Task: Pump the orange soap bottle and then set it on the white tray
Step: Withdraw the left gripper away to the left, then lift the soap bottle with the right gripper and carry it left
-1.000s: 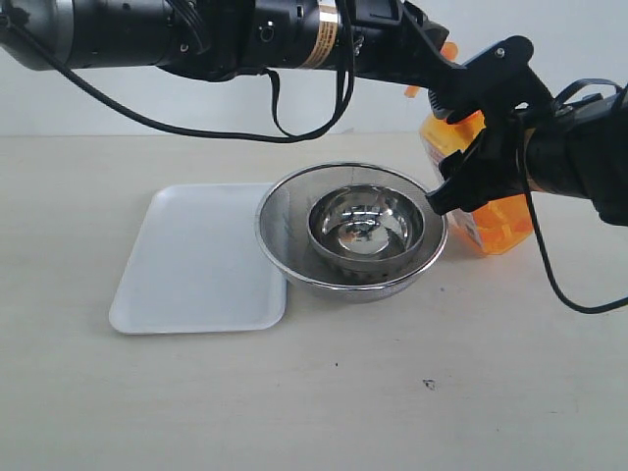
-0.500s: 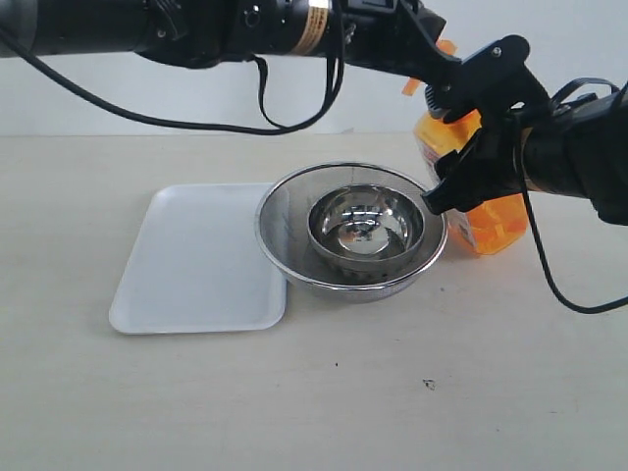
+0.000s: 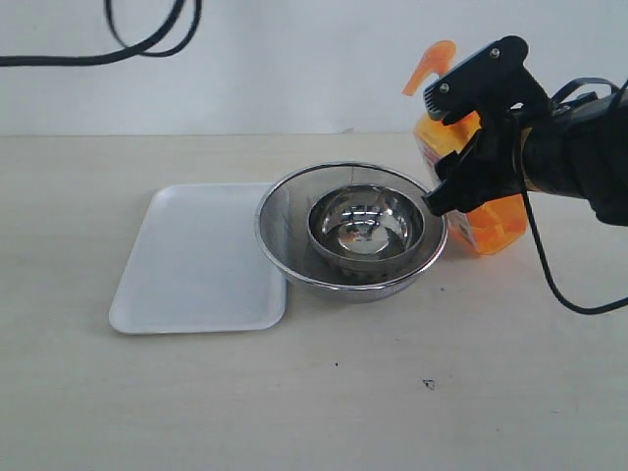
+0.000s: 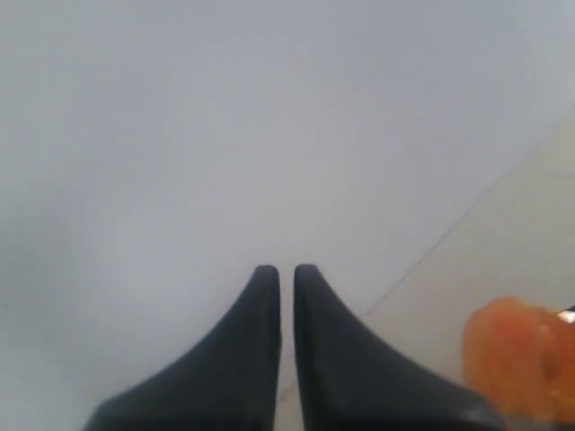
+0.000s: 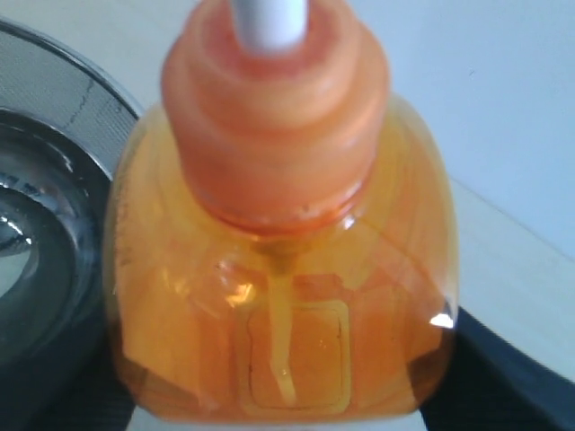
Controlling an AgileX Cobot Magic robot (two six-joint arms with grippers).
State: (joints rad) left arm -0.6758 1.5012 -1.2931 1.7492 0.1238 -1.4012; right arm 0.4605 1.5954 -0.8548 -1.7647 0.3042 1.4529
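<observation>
The orange soap bottle (image 3: 496, 221) stands on the table just right of the steel bowl, its orange pump head (image 3: 430, 64) pointing left. My right gripper (image 3: 435, 147) is shut on the bottle's body, one black finger high and one low. In the right wrist view the bottle (image 5: 287, 269) fills the frame, with its white stem (image 5: 268, 20) and dark fingers (image 5: 503, 377) at both sides. The white tray (image 3: 196, 260) lies flat left of the bowl. My left gripper (image 4: 278, 269) is shut and holds nothing. It faces the wall, with a blurred orange shape (image 4: 512, 355) beside it. This gripper is out of the exterior view.
A round steel mesh bowl (image 3: 285, 211) holding a smaller steel bowl (image 3: 365, 226) sits between the tray and the bottle, overlapping the tray's right edge. A black cable (image 3: 147, 39) hangs at the top left. The mesh bowl's rim (image 5: 54, 90) shows close beside the bottle.
The left arm has lifted away from above the pump head and left the exterior view. The pump head now shows uncovered. The right gripper and bottle have not moved.
</observation>
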